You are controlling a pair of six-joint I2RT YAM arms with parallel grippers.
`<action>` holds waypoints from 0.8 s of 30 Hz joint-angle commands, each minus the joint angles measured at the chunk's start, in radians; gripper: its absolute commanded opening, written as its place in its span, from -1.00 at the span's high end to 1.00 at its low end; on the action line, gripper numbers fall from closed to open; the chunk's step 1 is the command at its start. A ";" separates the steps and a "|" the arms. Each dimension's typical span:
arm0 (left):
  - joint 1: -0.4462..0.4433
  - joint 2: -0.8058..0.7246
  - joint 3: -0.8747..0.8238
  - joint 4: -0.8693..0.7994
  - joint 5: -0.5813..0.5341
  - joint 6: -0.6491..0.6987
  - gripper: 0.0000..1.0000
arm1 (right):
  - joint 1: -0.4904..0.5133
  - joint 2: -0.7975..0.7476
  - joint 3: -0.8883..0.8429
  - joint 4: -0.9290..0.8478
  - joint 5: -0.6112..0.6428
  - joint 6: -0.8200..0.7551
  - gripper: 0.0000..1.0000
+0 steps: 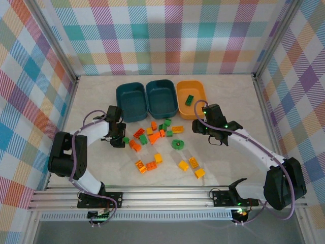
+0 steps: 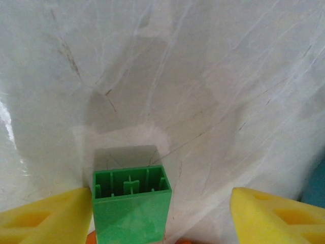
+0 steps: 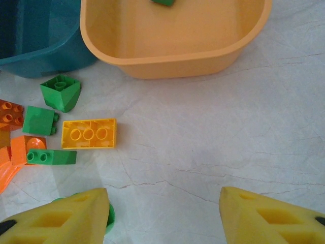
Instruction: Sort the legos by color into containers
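Observation:
Orange, yellow and green legos [image 1: 155, 137] lie scattered mid-table in front of the containers: two dark teal tubs [image 1: 131, 101] [image 1: 161, 98] and an orange-yellow tub [image 1: 198, 92] holding one green brick [image 1: 189, 99]. My left gripper [image 1: 119, 139] [image 2: 162, 208] is low at the pile's left edge, open around a green brick [image 2: 131, 208] [image 1: 125, 140]. That brick rests against the left finger, and the right finger stands well apart. My right gripper [image 1: 203, 122] [image 3: 163, 208] hangs open over bare table just in front of the orange-yellow tub [image 3: 177, 56], nothing between its fingers.
A yellow brick [image 3: 89, 133], green bricks [image 3: 61, 92] and orange ones [image 3: 10, 114] lie left of the right gripper. A round green piece [image 1: 177, 144] sits by its left finger. A metal rail [image 1: 162, 195] runs along the near edge. Checked walls enclose the table.

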 commanded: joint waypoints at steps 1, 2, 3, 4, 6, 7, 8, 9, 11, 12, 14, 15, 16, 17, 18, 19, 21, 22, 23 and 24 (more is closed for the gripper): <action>0.007 0.024 0.014 0.027 0.045 0.049 -0.35 | -0.006 0.001 -0.016 0.028 0.011 0.015 -0.19; 0.007 0.029 0.012 0.037 0.058 0.056 -0.32 | -0.006 0.001 -0.017 0.029 0.012 0.016 -0.19; 0.007 0.034 0.010 0.045 0.067 0.061 -0.28 | -0.006 0.003 -0.018 0.030 0.012 0.017 -0.19; 0.008 0.036 0.009 0.053 0.076 0.066 -0.26 | -0.006 0.001 -0.018 0.029 0.012 0.017 -0.19; 0.007 0.039 0.000 0.067 0.086 0.077 -0.20 | -0.006 0.000 -0.021 0.030 0.013 0.018 -0.19; 0.008 0.038 -0.005 0.074 0.090 0.079 -0.17 | -0.006 0.000 -0.021 0.032 0.012 0.018 -0.19; 0.007 0.035 -0.010 0.075 0.093 0.082 -0.15 | -0.007 -0.001 -0.022 0.032 0.012 0.018 -0.19; 0.008 0.033 -0.014 0.079 0.095 0.083 -0.09 | -0.007 -0.002 -0.023 0.034 0.011 0.019 -0.19; 0.006 0.024 -0.024 0.091 0.100 0.083 -0.02 | -0.008 -0.001 -0.022 0.034 0.012 0.017 -0.19; 0.007 0.020 -0.027 0.097 0.103 0.084 0.02 | -0.008 -0.002 -0.024 0.034 0.013 0.018 -0.19; 0.008 0.015 -0.028 0.098 0.100 0.088 0.07 | -0.008 -0.003 -0.024 0.034 0.013 0.019 -0.19; 0.008 0.013 -0.030 0.101 0.100 0.093 0.09 | -0.008 -0.006 -0.025 0.032 0.014 0.018 -0.19; 0.007 0.013 -0.031 0.101 0.099 0.096 0.12 | -0.007 -0.007 -0.026 0.033 0.013 0.018 -0.19; 0.008 0.013 -0.030 0.101 0.100 0.101 0.16 | -0.008 -0.009 -0.026 0.033 0.014 0.019 -0.19; 0.008 0.013 -0.031 0.101 0.102 0.104 0.18 | -0.008 -0.011 -0.027 0.034 0.015 0.018 -0.19; 0.009 0.012 -0.031 0.101 0.103 0.109 0.20 | -0.008 -0.013 -0.029 0.034 0.014 0.018 -0.19; 0.009 0.003 -0.033 0.101 0.103 0.119 0.22 | -0.008 -0.013 -0.030 0.036 0.015 0.019 -0.19; 0.009 -0.005 -0.035 0.101 0.104 0.122 0.24 | -0.008 -0.013 -0.031 0.036 0.016 0.019 -0.19; 0.009 -0.018 -0.037 0.101 0.103 0.127 0.26 | -0.009 -0.011 -0.031 0.036 0.017 0.019 -0.19; 0.009 -0.035 -0.037 0.099 0.099 0.134 0.27 | -0.009 -0.012 -0.029 0.034 0.016 0.020 -0.19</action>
